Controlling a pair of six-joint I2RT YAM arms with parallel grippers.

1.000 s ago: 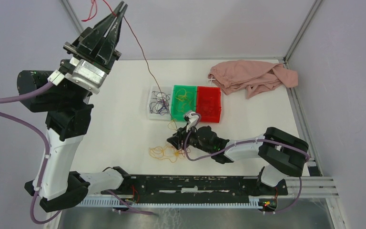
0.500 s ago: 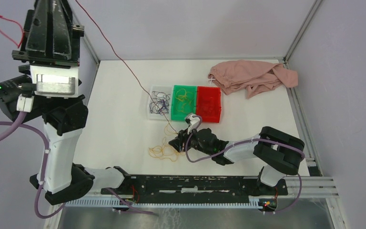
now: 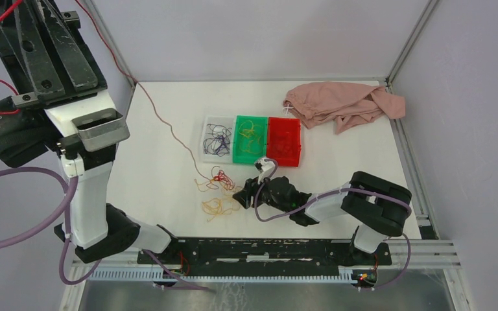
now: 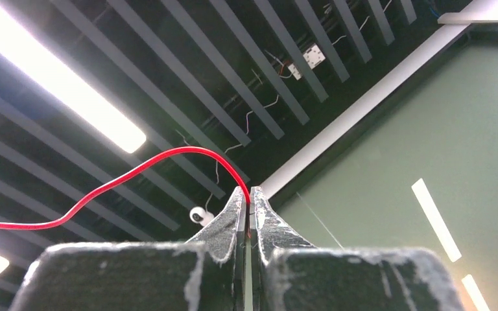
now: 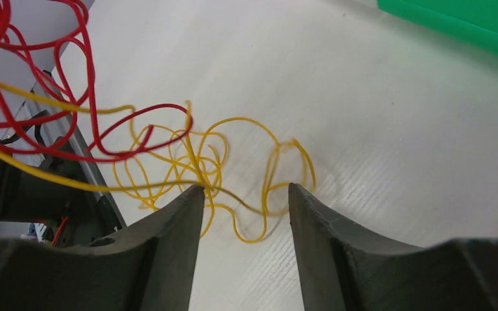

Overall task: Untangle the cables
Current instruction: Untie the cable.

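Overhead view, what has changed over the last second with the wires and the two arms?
The left gripper, shut on the thin red wire, swung further left, dragging a red loop out beside the yellow wire tangle. The right gripper widened its jaws over that tangle. The three plastic trays and pink cloth stayed put.

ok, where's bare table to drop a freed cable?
Free: the table right of the red tray, below the pink cloth; also the far strip behind the trays. Crowded: in front of the trays, where the cable tangle and right gripper sit; the red cable crosses the left side.
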